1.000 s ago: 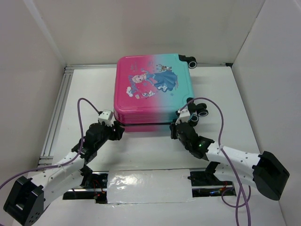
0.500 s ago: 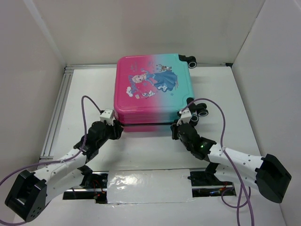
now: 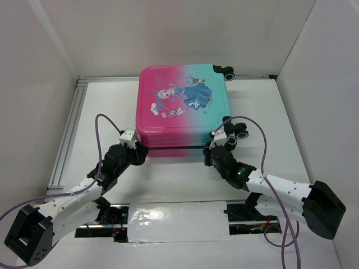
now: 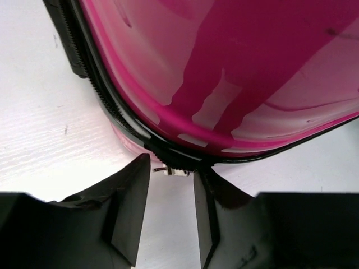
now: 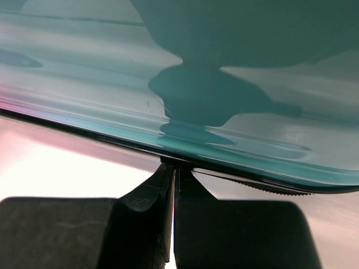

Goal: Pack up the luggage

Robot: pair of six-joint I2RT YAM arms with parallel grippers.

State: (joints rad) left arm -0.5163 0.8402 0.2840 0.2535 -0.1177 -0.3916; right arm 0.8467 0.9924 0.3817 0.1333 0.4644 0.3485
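The luggage lies closed on the desk; zipping seems in hand; at its near edge the left gripper jaws narrowly straddle the zipper pull; the right gripper jaws are pressed together; next, pinch the pull.

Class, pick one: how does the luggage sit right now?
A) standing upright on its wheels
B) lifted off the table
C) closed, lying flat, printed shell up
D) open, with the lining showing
C: the top view shows the luggage lying flat on the table, shell shut, cartoon print facing up.
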